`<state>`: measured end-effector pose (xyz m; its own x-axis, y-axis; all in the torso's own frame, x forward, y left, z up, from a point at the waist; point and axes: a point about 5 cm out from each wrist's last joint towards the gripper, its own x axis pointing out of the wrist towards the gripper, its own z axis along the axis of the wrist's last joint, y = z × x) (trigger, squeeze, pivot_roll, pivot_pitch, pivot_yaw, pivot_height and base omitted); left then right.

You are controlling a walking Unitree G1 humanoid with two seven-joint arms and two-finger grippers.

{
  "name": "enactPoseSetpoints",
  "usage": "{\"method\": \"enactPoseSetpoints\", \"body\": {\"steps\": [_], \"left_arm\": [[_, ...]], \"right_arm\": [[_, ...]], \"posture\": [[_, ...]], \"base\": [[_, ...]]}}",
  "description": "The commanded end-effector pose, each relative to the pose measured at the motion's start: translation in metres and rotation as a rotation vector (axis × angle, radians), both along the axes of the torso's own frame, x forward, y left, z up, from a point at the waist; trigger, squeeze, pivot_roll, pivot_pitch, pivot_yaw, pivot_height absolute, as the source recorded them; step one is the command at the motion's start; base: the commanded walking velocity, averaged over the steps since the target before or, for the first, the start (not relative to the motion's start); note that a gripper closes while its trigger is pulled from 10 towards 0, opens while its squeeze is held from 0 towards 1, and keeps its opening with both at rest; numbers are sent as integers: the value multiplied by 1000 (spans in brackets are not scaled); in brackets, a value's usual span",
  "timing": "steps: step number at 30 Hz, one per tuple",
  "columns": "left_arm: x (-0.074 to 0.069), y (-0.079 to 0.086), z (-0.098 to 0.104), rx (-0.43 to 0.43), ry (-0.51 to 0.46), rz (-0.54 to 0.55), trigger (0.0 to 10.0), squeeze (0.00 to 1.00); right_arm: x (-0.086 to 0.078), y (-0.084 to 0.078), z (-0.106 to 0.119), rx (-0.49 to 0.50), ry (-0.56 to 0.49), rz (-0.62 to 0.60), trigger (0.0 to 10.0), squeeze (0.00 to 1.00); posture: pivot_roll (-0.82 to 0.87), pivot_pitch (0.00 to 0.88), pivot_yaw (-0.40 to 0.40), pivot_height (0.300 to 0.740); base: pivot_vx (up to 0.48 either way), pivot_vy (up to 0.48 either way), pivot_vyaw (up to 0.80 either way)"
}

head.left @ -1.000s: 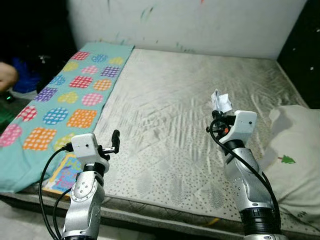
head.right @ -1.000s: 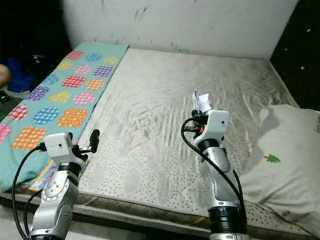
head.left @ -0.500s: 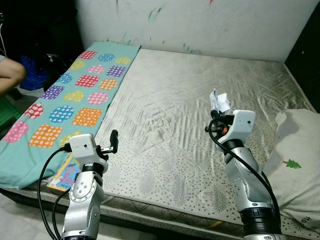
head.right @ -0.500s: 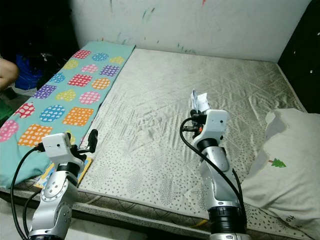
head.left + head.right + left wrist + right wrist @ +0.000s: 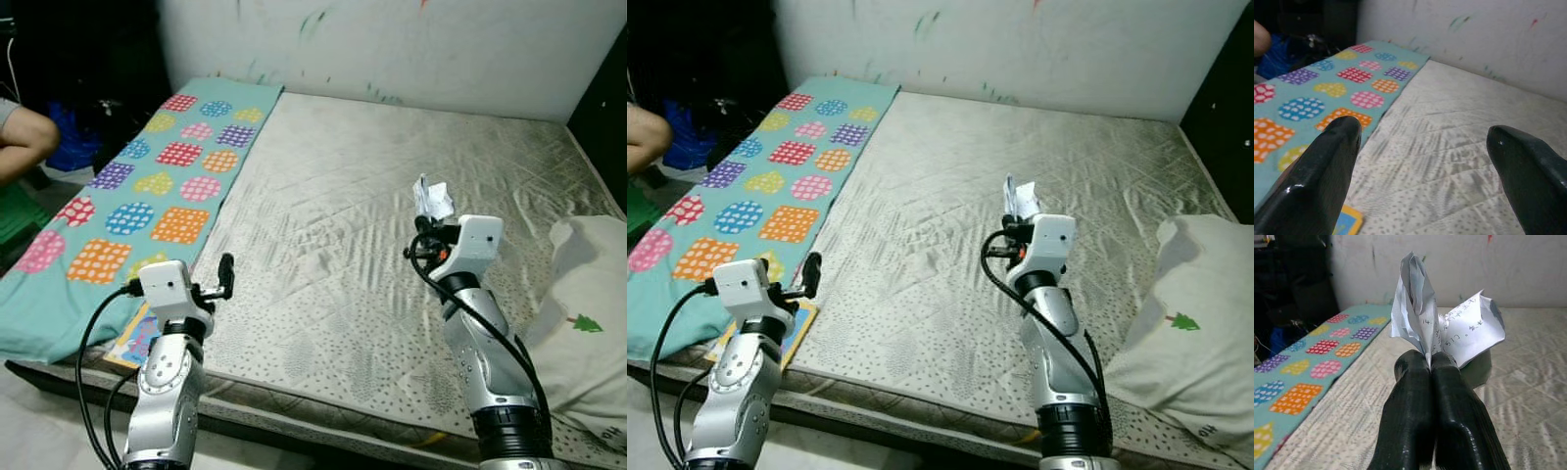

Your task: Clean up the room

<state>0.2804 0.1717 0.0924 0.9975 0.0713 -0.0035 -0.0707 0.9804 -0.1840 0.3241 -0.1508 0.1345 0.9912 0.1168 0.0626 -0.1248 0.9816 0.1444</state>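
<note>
The right gripper (image 5: 1431, 363) has its two black fingers pressed tight together on a crumpled paper (image 5: 1447, 328), a white sheet with handwriting on it that sticks up above the fingertips. In the left eye view the same paper (image 5: 431, 199) sits right of centre in the frame, held above the bare mattress (image 5: 343, 225), which fills the middle of the picture with its pale, wrinkled, dotted cover. The left gripper (image 5: 1425, 161) is wide open and holds nothing; in the left eye view it (image 5: 226, 275) hangs at the lower left, over the near edge of the mattress. A teal blanket (image 5: 147, 186) with coloured spots and squares runs down the left side of the bed from upper left to lower left. A colourful book (image 5: 137, 338) lies at the blanket's near end, beside the left arm. A white pillow (image 5: 588, 313) with a small green tree print rests at the right edge of the frame. A person's bent leg shows at the far left edge.
</note>
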Motion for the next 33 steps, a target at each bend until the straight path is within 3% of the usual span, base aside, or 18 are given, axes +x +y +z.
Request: {"method": "enactPoseSetpoints", "body": {"steps": [1, 15, 23, 33], "left_arm": [[2, -5, 2, 4, -4, -10, 10000, 0], [3, -4, 2, 5, -6, -8, 10000, 0], [3, -5, 3, 6, -7, -10, 10000, 0], [3, -6, 3, 7, -9, -10, 10000, 0]], "right_arm": [[1, -4, 3, -8, -5, -16, 10000, 0], [1, -4, 1, -15, 0, -14, 10000, 0], [1, -4, 1, -16, 1, -12, 10000, 0], [1, -5, 0, -22, 4, -6, 10000, 0]], "posture": [[-148, 0, -3, 740], [-149, 0, -1, 740], [-148, 0, -1, 740], [-149, 0, -2, 740]], "base": [[0, 300, -800], [0, 306, -651], [0, 314, 0], [0, 349, -521]]}}
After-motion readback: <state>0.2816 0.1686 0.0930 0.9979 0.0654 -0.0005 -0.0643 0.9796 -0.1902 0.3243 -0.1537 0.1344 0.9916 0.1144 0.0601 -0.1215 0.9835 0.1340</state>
